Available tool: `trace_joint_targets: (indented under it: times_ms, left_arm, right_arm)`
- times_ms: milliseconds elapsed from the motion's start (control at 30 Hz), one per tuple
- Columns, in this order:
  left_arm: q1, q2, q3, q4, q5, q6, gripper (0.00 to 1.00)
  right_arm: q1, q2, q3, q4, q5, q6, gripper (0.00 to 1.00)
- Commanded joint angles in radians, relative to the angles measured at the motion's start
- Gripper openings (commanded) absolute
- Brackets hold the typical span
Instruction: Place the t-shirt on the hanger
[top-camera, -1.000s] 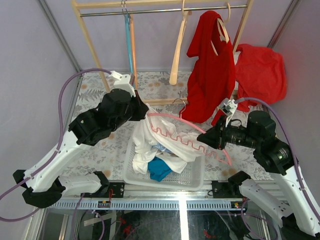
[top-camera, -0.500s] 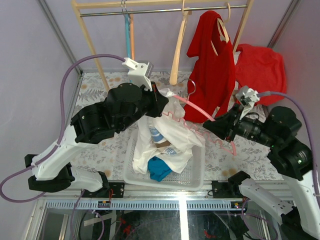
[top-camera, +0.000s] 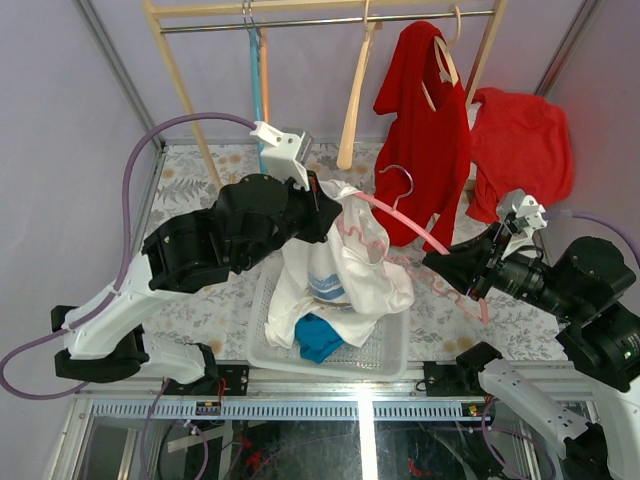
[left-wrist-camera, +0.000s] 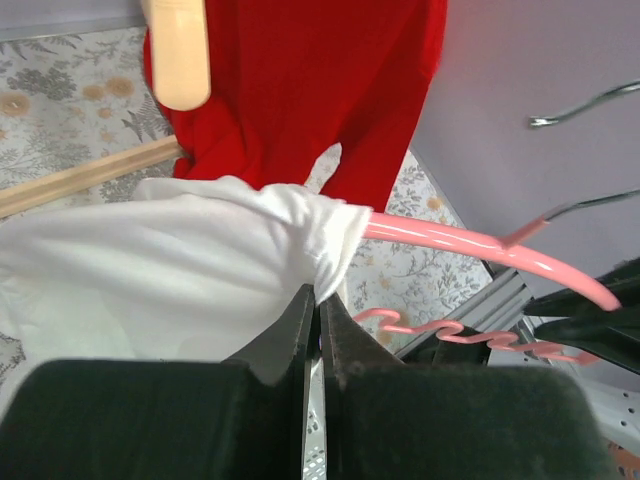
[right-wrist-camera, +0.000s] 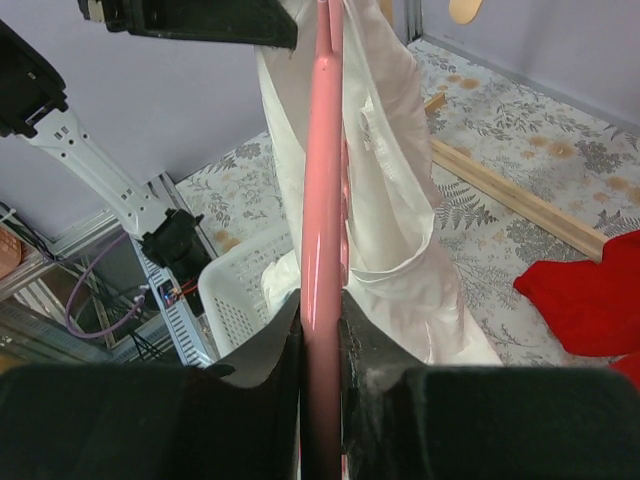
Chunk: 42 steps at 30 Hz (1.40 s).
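currently, left tool (left-wrist-camera: 318, 300) is pinching the t-shirt (left-wrist-camera: 200, 250) over one hanger (left-wrist-camera: 450, 240) end; its long axis is running rightward into the clamping right tool (right-wrist-camera: 322, 310).

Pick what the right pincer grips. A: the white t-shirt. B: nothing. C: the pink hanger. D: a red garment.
C: the right pincer is shut on the hanger, on one arm of it, while the left pincer pinches the t-shirt.
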Motion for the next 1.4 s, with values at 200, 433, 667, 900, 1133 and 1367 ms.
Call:
trace_joint_targets:
  times_ms: [200, 433, 667, 900, 1133, 1367]
  left_arm:
    - [-0.086, 0.07, 0.011, 0.042, -0.017, 0.0, 0.0]
    - [-0.135, 0.098, 0.002, 0.073, -0.02, -0.004, 0.0]
    - [-0.204, 0.116, 0.006, 0.093, -0.036, -0.005, 0.0]
    - [-0.273, 0.132, 0.033, 0.11, -0.036, 0.005, 0.0]
    - [-0.29, 0.126, 0.0, 0.114, -0.043, -0.001, 0.01]
    - [-0.29, 0.097, -0.069, 0.121, -0.008, -0.019, 0.11]
  right_arm:
    - [-0.002, -0.079, -0.201, 0.232, -0.065, 0.106, 0.0]
    - [-0.002, -0.101, -0.272, 0.293, -0.091, 0.156, 0.0]
    - [-0.002, -0.141, -0.377, 0.423, -0.102, 0.249, 0.0]
    - [-0.002, -0.204, -0.484, 0.562, -0.099, 0.302, 0.0]
    - [-0.003, -0.322, -0.568, 0.644, -0.07, 0.327, 0.0]
    - [-0.003, -0.483, -0.712, 0.741, -0.081, 0.384, 0.0]
